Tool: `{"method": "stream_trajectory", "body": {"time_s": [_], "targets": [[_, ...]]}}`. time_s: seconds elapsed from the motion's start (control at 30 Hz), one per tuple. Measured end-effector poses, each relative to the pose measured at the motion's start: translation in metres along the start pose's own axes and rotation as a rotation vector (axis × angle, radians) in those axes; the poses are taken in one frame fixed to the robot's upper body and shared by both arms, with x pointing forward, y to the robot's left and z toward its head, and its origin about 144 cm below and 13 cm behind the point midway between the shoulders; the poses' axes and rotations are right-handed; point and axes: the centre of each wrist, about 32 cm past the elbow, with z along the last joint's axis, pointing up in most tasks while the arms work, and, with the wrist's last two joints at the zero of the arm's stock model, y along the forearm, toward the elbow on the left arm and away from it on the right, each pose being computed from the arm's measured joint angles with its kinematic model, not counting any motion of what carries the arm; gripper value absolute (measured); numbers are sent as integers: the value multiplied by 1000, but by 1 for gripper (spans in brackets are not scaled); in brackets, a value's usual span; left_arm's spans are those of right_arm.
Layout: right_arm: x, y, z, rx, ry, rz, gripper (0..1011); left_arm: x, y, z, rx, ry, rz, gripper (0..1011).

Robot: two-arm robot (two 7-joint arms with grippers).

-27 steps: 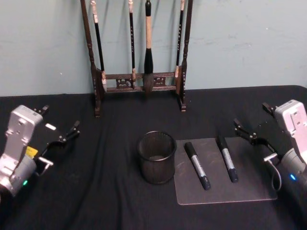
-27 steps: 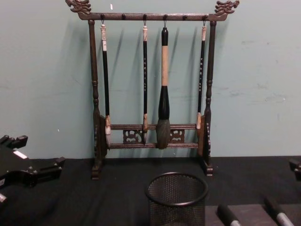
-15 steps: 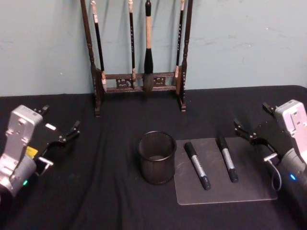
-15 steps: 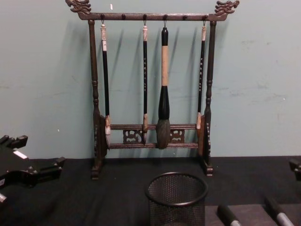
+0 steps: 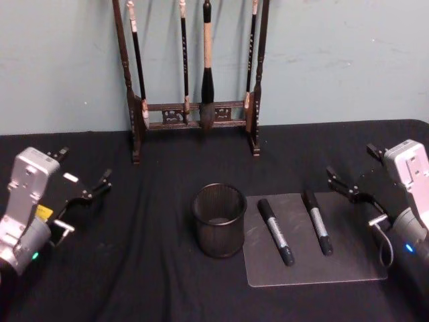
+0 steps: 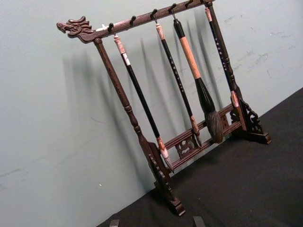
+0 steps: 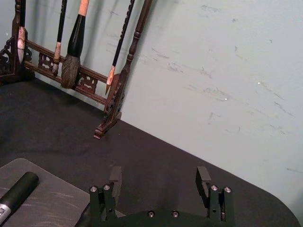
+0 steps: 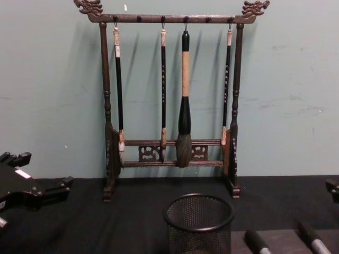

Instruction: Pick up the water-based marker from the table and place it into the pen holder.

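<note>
Spread wide and empty like the parked left pincer (image 5: 84,169), the right pincer (image 5: 352,168) could knock the farther marker (image 5: 275,231) while grabbing the nearer marker (image 5: 318,222).

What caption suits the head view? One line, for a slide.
Two markers on a grey mat beside the pen holder; left pincer and right pincer open at either side.

The head camera is looking down on the desk (image 5: 147,201); the chest camera is facing forward, lower and nearer. Both are covering the pen holder (image 5: 219,225) and brush rack (image 5: 137,134).
</note>
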Motion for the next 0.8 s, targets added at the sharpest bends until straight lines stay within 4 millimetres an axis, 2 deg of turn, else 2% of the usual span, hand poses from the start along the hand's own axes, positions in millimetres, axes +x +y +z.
{"method": "stream_trajectory", "body": {"time_s": [0.27,0.8], "targets": [[0,0,0,0,0,0,1002,0,0,0,0,0,0,1009],[2,-13,3,-26,119,22,1002,0,0,0,0,0,0,1009]]}}
